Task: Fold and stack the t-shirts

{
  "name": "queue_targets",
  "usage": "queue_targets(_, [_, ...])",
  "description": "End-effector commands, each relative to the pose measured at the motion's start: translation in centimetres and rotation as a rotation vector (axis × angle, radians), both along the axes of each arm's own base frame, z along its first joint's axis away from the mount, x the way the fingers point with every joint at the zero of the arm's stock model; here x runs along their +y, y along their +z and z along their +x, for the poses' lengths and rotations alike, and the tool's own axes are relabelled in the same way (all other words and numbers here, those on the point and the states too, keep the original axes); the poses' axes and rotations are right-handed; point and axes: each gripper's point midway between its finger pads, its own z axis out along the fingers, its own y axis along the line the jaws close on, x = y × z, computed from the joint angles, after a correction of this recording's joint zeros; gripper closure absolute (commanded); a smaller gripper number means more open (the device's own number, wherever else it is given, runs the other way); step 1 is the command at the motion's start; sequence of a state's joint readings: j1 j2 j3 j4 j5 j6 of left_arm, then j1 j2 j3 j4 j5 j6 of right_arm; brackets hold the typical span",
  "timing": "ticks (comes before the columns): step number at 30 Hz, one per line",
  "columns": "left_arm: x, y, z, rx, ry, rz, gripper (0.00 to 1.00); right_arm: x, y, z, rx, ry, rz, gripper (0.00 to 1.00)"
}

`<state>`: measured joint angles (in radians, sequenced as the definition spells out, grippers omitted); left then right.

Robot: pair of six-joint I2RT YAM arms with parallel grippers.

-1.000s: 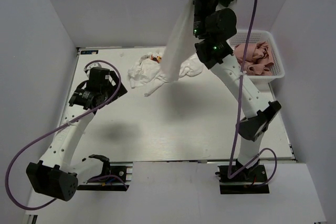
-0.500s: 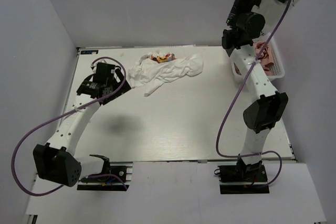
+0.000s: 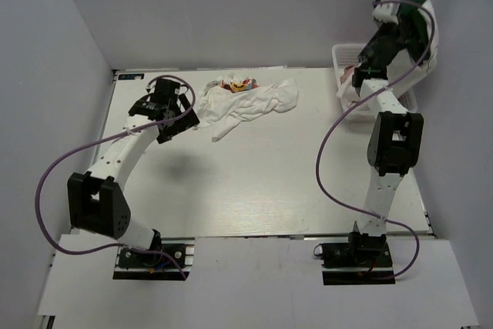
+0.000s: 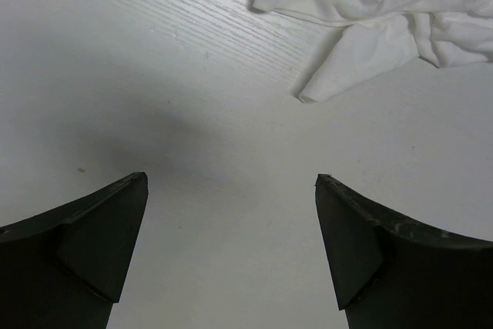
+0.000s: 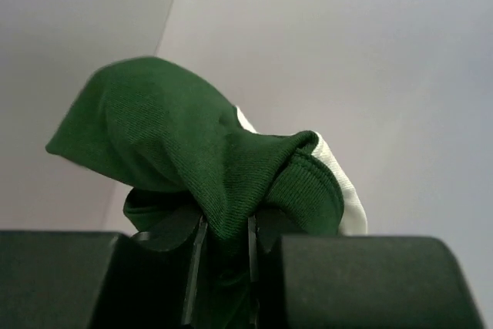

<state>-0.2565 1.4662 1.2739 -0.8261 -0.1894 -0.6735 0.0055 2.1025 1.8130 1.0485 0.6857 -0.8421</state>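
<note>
From my seat at the controls, the table (image 3: 269, 182) lay bare at its near edge, where both arms were bolted down. The left arm reached out toward 10 o'clock, and the left gripper (image 4: 231, 180) hung over the bare tabletop with its fingers (image 4: 92, 244) spread as wide as they go and nothing between them. Its wrist camera showed only tabletop and shadow below, with the hem of a shirt just beyond the fingertips at about 1 o'clock, not touching them.

That was the white shirt with the print (image 3: 248, 102). It sat crumpled in a loose heap at about 12 o'clock on the table, just to the right of the left gripper, with a patch of red and yellow showing on its far edge.

Further back, at 2 o'clock, the white basket (image 3: 340, 52) stood in the far right corner, mostly hidden by the right arm. That arm stood raised high above it. The right gripper (image 5: 223, 246) was nearly closed, pinching a bunched fold of the green shirt (image 5: 192, 132), which bulged up over the fingers. A white cloth (image 3: 420, 55) was caught behind the green and hung down beside the arm over the basket; I could not tell whether the fingers held it too
</note>
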Motion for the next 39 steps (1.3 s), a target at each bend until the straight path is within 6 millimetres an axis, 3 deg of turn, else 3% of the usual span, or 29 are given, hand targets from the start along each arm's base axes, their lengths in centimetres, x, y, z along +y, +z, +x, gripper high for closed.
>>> queue_targets(1, [-0.8, 0.8, 1.9, -0.025, -0.025, -0.02, 0.0, 0.6, -5.4, -0.2, 0.035, 0.059, 0.093, 1.0])
queue_targets(4, [-1.2, -0.4, 3.5, 0.015, -0.025, -0.011, 0.0, 1.2, -13.4, 1.6, 0.163, 0.139, 0.255, 1.0])
queue_targets(5, [-1.4, -0.6, 3.6, 0.037, -0.03, -0.015, 0.0, -0.2, -17.2, 1.9, 0.29, 0.134, 0.294, 1.0])
queue_targets(8, [-1.6, -1.2, 5.1, 0.072, -0.024, 0.003, 0.0, 2.4, -21.8, 3.2, 0.407, 0.34, 0.472, 1.0])
queue_targets(10, [-1.7, -1.5, 5.7, 0.078, -0.024, 0.005, 0.0, 3.6, -20.8, 3.8, 0.441, 0.419, 0.527, 1.0])
queue_targets(11, [-1.8, -1.9, 5.9, 0.091, -0.024, 0.008, 0.0, 3.9, -18.5, 4.0, 0.375, 0.442, 0.592, 0.82])
queue_targets(13, [-1.4, -2.3, 6.0, 0.101, -0.024, 0.015, 0.0, 4.6, -16.4, 3.1, 0.399, 0.451, 0.637, 0.41])
queue_targets(14, [-1.4, -2.2, 6.3, 0.089, -0.024, 0.013, 0.0, 5.0, -14.5, 2.4, 0.382, 0.477, 0.637, 0.1])
queue_targets(15, [-1.4, -2.5, 6.0, 0.099, -0.024, 0.015, 0.0, 5.8, -12.5, 1.5, 0.382, 0.505, 0.63, 0.1])
queue_targets(17, [-0.9, -3.0, 6.4, 0.094, -0.009, 0.039, 0.0, 7.5, -10.8, 0.8, 0.397, 0.582, 0.613, 0.1])
queue_targets(18, [-0.7, -2.9, 6.7, 0.081, -0.02, 0.06, 0.0, 8.9, -9.1, -0.8, 0.415, 0.61, 0.606, 0.1])
queue_targets(19, [-0.1, -3.4, 6.8, 0.088, -0.004, 0.09, 0.0, 9.0, -9.1, -1.2, 0.432, 0.613, 0.602, 0.1])
queue_targets(20, [0.0, -3.2, 7.5, 0.069, -0.01, 0.109, 0.0, 11.2, -8.2, -2.0, 0.453, 0.68, 0.585, 0.1])
queue_targets(21, [0.1, -2.5, 8.3, 0.047, -0.012, 0.119, 0.0, 12.6, -10.2, -2.8, 0.534, 0.688, 0.595, 0.1])
queue_targets(23, [0.0, -2.9, 9.3, 0.044, -0.018, 0.133, 0.0, 15.8, -9.3, -4.5, 0.55, 0.765, 0.574, 0.1])
queue_targets(24, [-0.2, -2.5, 10.4, 0.012, -0.025, 0.132, 0.0, 16.8, -11.1, -5.0, 0.577, 0.784, 0.602, 0.1])
queue_targets(25, [-0.5, -2.9, 10.8, 0.008, -0.031, 0.12, 0.0, 17.9, -10.8, -5.7, 0.573, 0.821, 0.612, 0.1])
queue_targets(26, [-0.4, -2.7, 11.6, -0.01, -0.036, 0.115, 0.0, 20.6, -11.2, -6.2, 0.582, 0.89, 0.639, 0.1])
queue_targets(27, [-0.7, -3.1, 12.5, -0.012, -0.054, 0.115, 0.0, 21.5, -12.4, -6.5, 0.609, 0.907, 0.66, 0.1])
queue_targets(29, [-0.9, -2.6, 14.2, -0.042, -0.064, 0.106, 0.0, 24.3, -14.4, -6.5, 0.668, 0.956, 0.705, 0.1])
queue_targets(30, [-0.9, -3.1, 14.5, -0.03, -0.075, 0.116, 0.0, 24.9, -15.1, -6.6, 0.697, 0.967, 0.717, 0.1])
queue_targets(31, [-1.0, -4.6, 15.1, -0.005, -0.077, 0.121, 0.0, 27.1, -17.1, -6.0, 0.767, 1.001, 0.723, 0.1])
queue_targets(32, [-1.2, -4.3, 15.7, -0.009, -0.077, 0.12, 0.0, 27.6, -17.4, -6.0, 0.793, 1.007, 0.729, 0.1])
queue_targets(33, [-0.8, -4.5, 16.1, -0.011, -0.062, 0.142, 0.0, 29.6, -19.4, -6.1, 0.862, 1.058, 0.743, 0.1])
queue_targets(34, [-0.8, -5.9, 16.2, 0.019, -0.064, 0.148, 0.0, 30.1, -20.9, -5.6, 0.896, 1.062, 0.738, 0.1])
queue_targets(36, [-0.5, -6.4, 17.1, 0.007, -0.061, 0.15, 0.0, 32.1, -23.6, -5.6, 0.974, 1.095, 0.739, 0.1])
queue_targets(37, [-0.9, -6.7, 17.6, -0.006, -0.071, 0.133, 0.03, 32.8, -24.0, -5.7, 1.001, 1.1, 0.741, 0.1])
queue_targets(38, [-1.1, -7.3, 18.0, -0.002, -0.087, 0.134, 0.05, 33.6, -26.5, -5.1, 1.056, 1.093, 0.743, 0.1])
queue_targets(39, [-1.3, -7.8, 17.9, 0.008, -0.102, 0.131, 0.09, 34.0, -27.5, -5.2, 1.093, 1.086, 0.748, 0.1])
